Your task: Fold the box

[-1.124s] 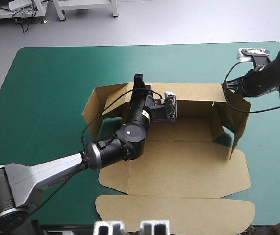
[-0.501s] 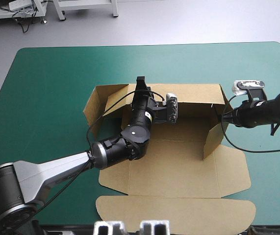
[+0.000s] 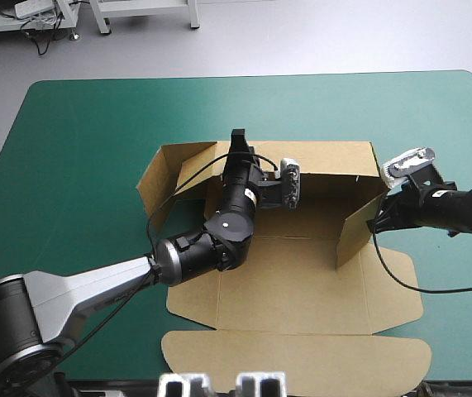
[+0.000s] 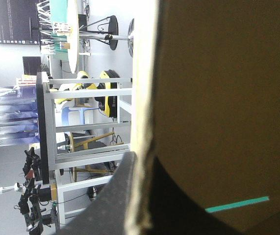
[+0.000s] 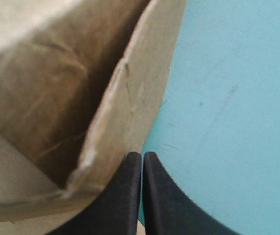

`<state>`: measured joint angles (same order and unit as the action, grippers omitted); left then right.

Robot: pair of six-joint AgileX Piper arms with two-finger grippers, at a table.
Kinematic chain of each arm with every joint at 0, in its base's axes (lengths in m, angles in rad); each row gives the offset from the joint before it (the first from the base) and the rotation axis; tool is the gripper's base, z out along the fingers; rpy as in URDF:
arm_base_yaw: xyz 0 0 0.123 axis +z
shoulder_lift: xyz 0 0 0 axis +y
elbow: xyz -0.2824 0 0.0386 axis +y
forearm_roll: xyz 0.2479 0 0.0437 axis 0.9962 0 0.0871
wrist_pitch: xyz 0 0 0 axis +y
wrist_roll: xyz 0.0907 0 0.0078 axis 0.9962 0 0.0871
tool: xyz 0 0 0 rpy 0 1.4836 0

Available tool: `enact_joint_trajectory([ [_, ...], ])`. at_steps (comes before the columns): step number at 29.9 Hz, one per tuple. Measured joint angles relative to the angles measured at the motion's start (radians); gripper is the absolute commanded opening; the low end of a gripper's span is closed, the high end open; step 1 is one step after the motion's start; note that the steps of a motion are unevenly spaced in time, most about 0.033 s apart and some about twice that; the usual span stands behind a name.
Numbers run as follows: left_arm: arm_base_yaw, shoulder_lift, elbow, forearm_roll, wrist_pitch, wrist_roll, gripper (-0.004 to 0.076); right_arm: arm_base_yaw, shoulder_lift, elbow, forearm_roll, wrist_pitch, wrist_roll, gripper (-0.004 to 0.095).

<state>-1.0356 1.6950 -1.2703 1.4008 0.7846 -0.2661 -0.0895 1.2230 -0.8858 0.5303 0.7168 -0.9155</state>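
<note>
I judge the job about half done: the box lies mid-way on the teal-green cover, back wall pinched upright by my left gripper, right gripper pressed together against the half-raised right wall, left wall leaning, front panels flat.

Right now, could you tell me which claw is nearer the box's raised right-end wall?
Right. The right claw sits at the right-end wall's outer face; the left claw is on the far wall, well off.
</note>
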Motion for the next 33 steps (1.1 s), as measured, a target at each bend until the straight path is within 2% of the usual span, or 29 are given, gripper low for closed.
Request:
enact_joint_trajectory([
  [3,0.0,0.0,0.0,0.0,0.0,0.0,-0.001,0.0,-0.029,0.0,-0.096,0.019,0.034,0.0254],
  [6,0.0,0.0,0.0,0.0,0.0,0.0,-0.001,0.0,-0.042,0.0,-0.148,0.042,0.047,0.0302],
  [16,0.0,0.0,0.0,0.001,0.0,0.0,-0.001,0.003,-0.01,0.0,-0.139,0.08,-0.078,0.0342],
  [21,0.0,0.0,0.0,0.003,0.0,0.0,-0.001,0.004,-0.01,0.0,-0.136,0.056,-0.131,0.0354],
  [26,0.0,0.001,0.0,0.004,-0.004,0.0,-0.001,0.005,-0.007,0.005,-0.052,0.019,-0.19,0.0353],
  [30,0.0,0.001,0.0,0.004,-0.01,0.0,-0.001,0.006,0.017,0.005,0.101,0.027,-0.277,0.0353],
  [33,0.0,0.001,0.0,0.004,-0.011,-0.009,-0.001,0.009,0.046,0.005,0.17,0.046,-0.3,0.0353],
])
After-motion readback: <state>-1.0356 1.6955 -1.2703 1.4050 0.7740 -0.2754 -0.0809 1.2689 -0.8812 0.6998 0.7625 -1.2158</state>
